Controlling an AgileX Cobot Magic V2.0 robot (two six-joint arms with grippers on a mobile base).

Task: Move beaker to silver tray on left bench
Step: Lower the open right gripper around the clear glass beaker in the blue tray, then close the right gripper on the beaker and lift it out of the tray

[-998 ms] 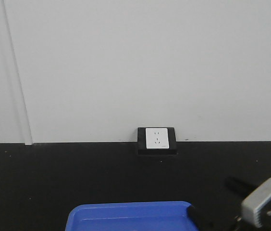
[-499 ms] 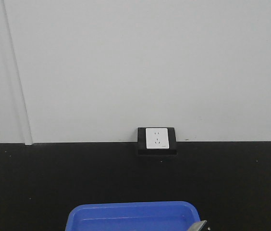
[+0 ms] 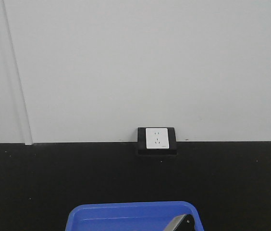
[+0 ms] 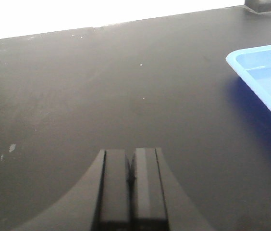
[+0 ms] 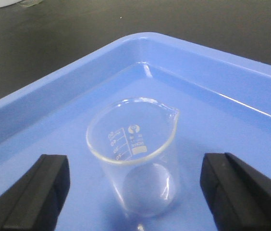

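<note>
Front, scene: black bench (image 3: 54,183) under a white wall (image 3: 135,62); blue tray (image 3: 126,215) at the lower edge; silver tray nowhere in view.
Front, risk: the drop-off spot is unseen, so the carry could go astray.
Left wrist, pose: left hand (image 4: 131,163) low over bare bench, fingers pressed together, holding nothing.
Right wrist, risk: beaker (image 5: 133,144) stands upright in the blue tray; it looks like thin, slick glass, and an off-centre close could tip or skate it.
Right wrist, pose: right hand (image 5: 136,192) spread wide, one finger on each side of the beaker, clear of the glass, nothing gripped.
</note>
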